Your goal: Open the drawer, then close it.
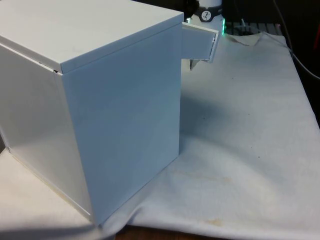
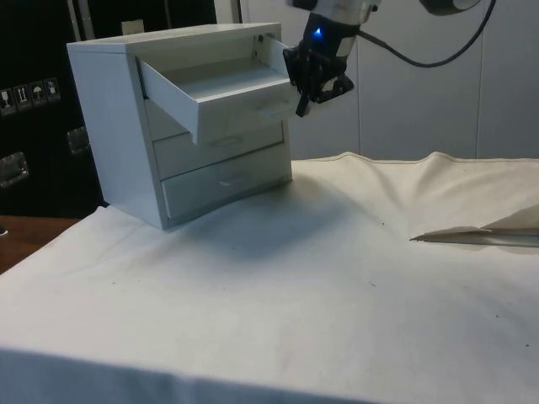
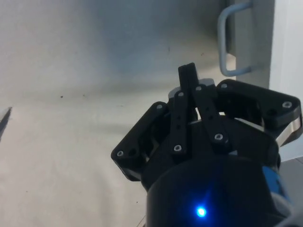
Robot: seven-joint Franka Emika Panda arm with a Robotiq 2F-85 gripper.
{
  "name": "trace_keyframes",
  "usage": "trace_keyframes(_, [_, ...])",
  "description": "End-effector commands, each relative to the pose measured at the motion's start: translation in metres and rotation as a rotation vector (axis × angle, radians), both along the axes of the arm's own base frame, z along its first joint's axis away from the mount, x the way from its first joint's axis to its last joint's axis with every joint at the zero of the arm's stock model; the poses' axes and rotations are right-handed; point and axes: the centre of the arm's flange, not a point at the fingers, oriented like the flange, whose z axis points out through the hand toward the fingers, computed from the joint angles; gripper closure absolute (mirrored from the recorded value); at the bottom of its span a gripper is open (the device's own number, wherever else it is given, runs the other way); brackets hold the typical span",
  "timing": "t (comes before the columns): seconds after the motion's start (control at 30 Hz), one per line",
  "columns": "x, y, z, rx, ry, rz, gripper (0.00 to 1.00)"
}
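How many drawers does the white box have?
4. The top drawer is pulled out beside the gripper, the two middle drawers sit shut under it, and the bottom drawer is shut too.

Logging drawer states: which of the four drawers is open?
The top drawer of the chest: pulled well out, gripper at its front. The three lower drawers sit flush.

A laboratory or test room is suggested rather than a home. The surface (image 2: 278, 295) is covered by a plain white cloth (image 1: 240, 150), wrinkled and lightly stained, on which a small white chest of drawers (image 2: 168, 126) is set alone. Dark cabinets (image 2: 34, 109) marked with handling symbols are seen behind, black cables (image 2: 438, 50) are strung overhead, and bare pale wall panels (image 2: 421, 101) are seen
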Motion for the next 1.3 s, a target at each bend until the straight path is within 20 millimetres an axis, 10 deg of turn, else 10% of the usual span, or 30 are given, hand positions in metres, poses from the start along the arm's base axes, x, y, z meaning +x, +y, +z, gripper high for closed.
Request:
trace_keyframes(0.0, [0.003,-0.002,0.003,-0.008,-0.011,0.005,1.0])
trace_keyframes(1.27, [0.03,-0.012,0.025,-0.069,-0.059,0.012,1.0])
